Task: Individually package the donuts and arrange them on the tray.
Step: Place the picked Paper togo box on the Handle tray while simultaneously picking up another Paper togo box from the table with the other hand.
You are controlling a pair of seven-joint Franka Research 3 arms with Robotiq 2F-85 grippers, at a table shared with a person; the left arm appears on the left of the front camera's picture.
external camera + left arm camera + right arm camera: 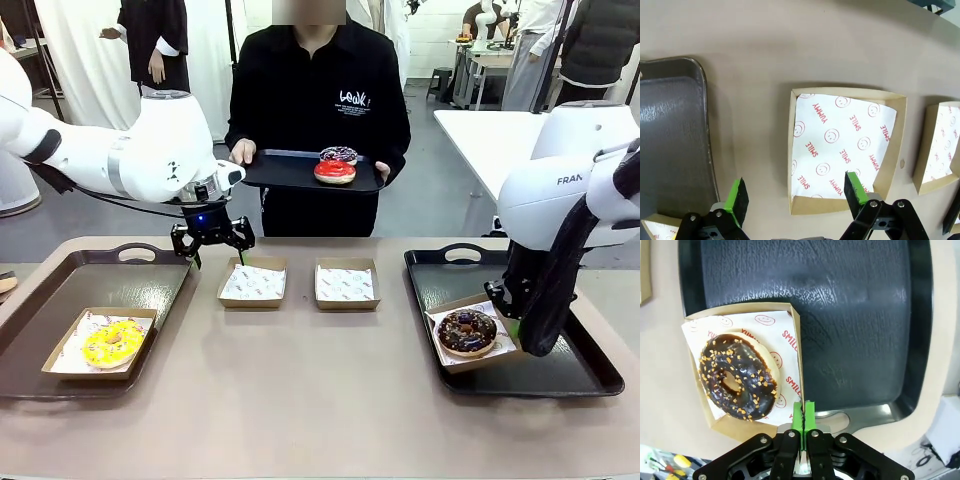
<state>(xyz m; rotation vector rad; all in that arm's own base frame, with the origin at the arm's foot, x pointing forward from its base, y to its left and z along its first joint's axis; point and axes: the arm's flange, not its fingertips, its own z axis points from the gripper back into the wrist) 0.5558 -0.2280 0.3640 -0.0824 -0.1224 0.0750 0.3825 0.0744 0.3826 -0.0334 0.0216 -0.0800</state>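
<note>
A chocolate donut [737, 375] with pale sprinkles lies in a paper-lined box [790, 340] at the left end of the right black tray [855, 315]. My right gripper [803, 415] is shut on that box's wall near a corner; in the front view it [510, 318] is at the box's right side. A yellow donut [112, 343] sits boxed on the left tray [60, 290]. My left gripper [212, 240] hangs open above the table, over the near edge of an empty box [845, 145]. A person holds a tray [290, 172] with a red donut [335, 172] and a dark sprinkled donut [338, 154].
A second empty paper-lined box [347, 284] stands in the middle of the table beside the first [253, 283]. The left tray's rim [705, 125] lies close to my left gripper. The middle of the front half of the table is bare.
</note>
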